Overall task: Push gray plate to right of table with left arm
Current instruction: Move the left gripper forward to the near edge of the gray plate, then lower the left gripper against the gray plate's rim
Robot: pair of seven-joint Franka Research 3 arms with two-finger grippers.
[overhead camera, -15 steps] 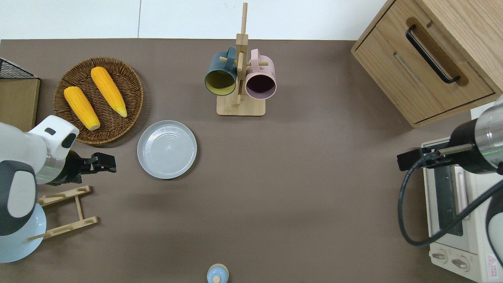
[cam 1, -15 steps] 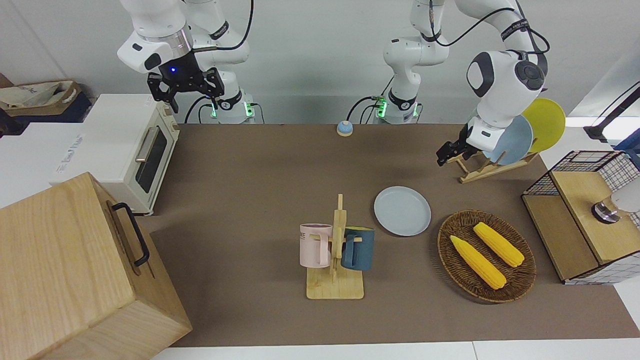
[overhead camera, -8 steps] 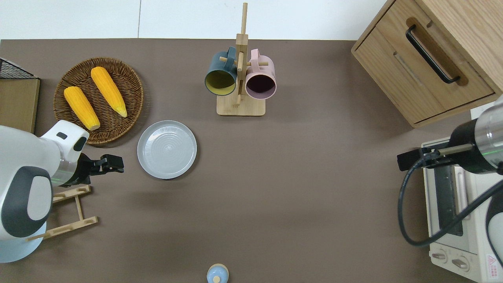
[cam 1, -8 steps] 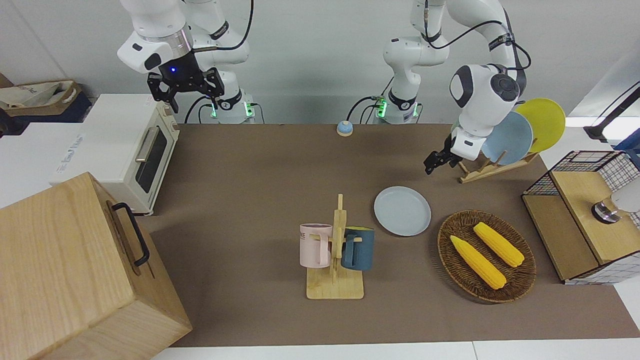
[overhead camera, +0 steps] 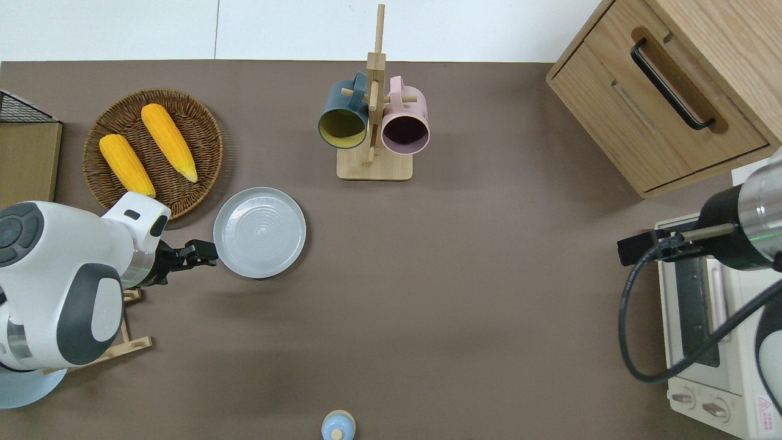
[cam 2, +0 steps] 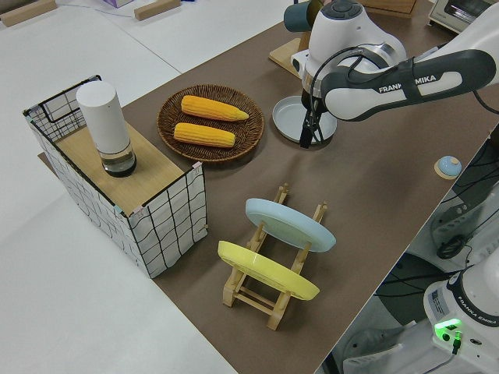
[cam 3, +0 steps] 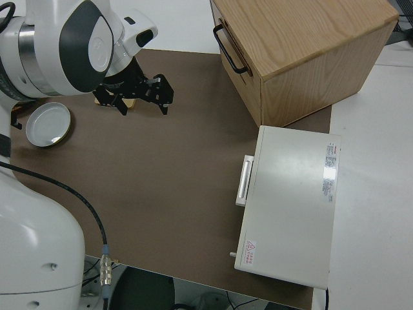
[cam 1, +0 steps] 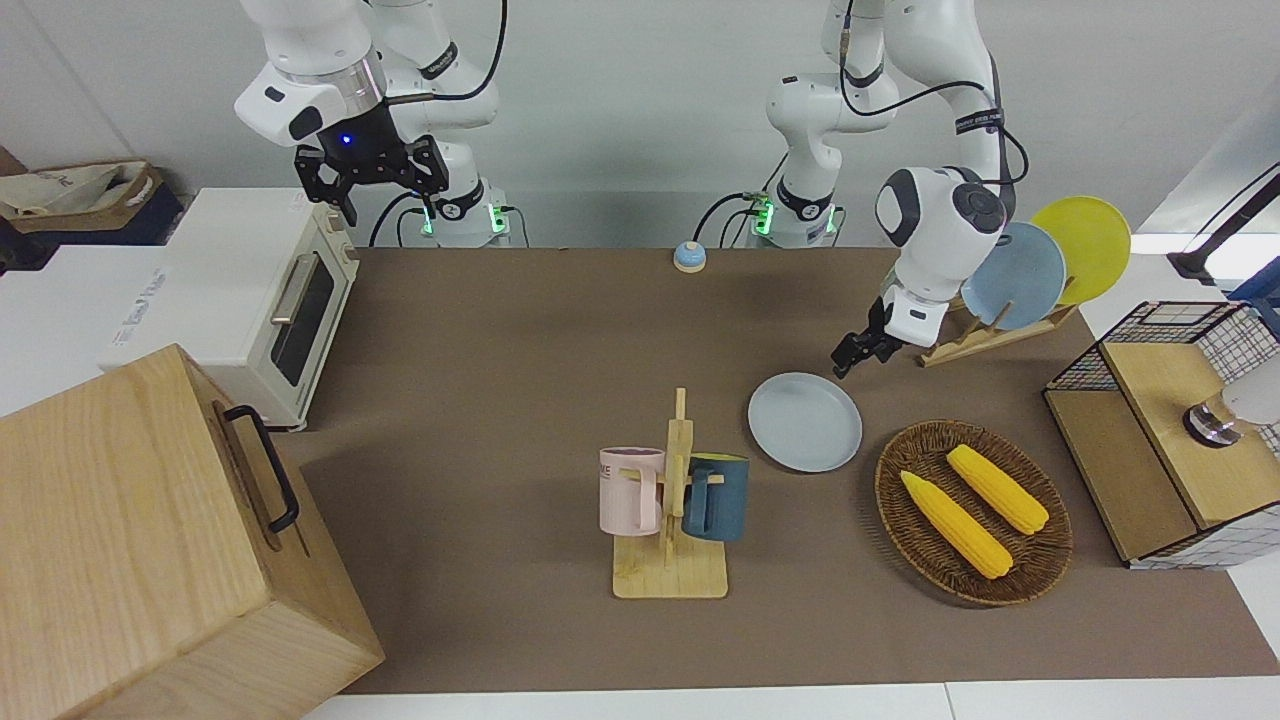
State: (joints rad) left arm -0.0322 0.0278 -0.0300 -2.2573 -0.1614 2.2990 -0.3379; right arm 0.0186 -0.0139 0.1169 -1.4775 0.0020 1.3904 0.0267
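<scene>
Gap between left gripper (overhead camera: 204, 251) and gray plate (overhead camera: 259, 232); jaws' state unclear.

White arms (cam 1: 935, 215); black cables, seemingly.

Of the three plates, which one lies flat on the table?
The gray plate, beside the corn basket. The blue plate and the yellow plate stand tilted in the wooden rack.

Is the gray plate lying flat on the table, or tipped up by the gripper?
Flat. The gray plate lies level on the table, empty, with the left gripper above and short of its rim.
</scene>
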